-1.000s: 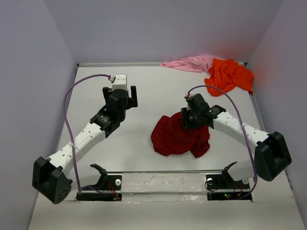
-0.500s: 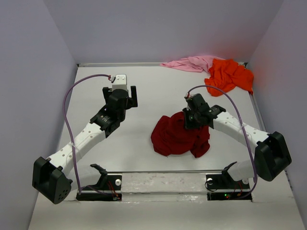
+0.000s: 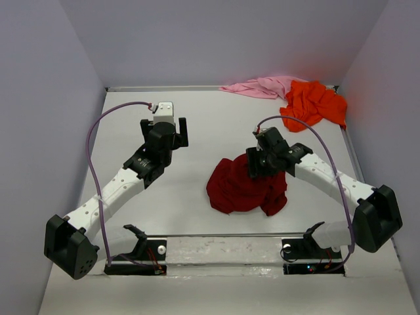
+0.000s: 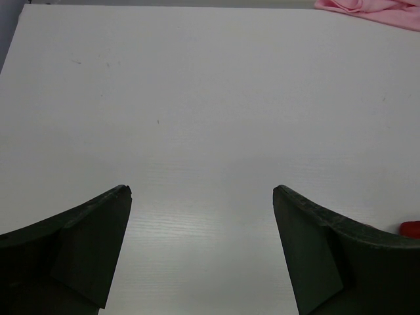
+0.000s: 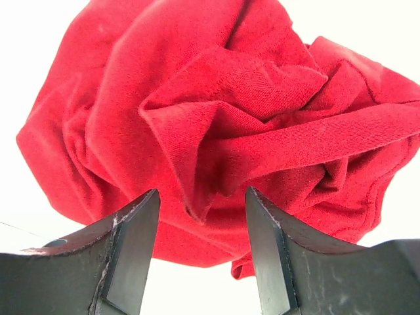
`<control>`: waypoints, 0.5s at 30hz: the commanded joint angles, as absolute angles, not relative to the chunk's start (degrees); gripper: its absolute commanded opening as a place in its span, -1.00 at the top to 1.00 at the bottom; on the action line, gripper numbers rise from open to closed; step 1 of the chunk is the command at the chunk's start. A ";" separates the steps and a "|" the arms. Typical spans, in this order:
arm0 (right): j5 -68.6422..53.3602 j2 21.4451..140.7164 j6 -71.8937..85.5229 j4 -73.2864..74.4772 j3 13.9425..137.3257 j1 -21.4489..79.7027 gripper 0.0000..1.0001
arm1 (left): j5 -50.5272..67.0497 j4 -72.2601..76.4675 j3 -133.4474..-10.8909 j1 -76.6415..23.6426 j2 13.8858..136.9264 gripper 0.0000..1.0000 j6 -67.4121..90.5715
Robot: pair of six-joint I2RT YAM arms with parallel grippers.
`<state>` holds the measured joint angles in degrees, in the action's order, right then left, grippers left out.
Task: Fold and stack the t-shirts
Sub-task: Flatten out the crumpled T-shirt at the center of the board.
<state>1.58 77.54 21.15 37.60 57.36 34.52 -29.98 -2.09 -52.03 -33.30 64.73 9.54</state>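
Crimson t-shirt [image 3: 244, 187] lies crumpled. Right gripper [image 5: 201, 197] over it, jaws parted astride raised fold, nothing clamped. Left gripper [image 4: 200, 190] left of it, wide open. Recommend pinching single hem, not bunch.

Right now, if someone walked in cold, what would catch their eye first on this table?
The crumpled dark red shirt in the middle of the table, with the right fingers spread apart just over one of its folds. Next, the orange shirt and pink shirt, heaped in the far right corner. The left fingers hang wide open on the left side, holding nothing.
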 commanded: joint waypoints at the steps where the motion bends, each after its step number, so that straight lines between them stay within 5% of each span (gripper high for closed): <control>1: 2.81 75.41 20.04 39.46 61.34 34.98 -0.22 | -29.79 -1.32 -53.70 -33.22 64.42 -0.98 9.58; 15: 0.44 77.16 21.00 37.27 61.09 36.04 -0.21 | -29.97 -1.32 -53.70 -33.22 64.42 -0.98 9.49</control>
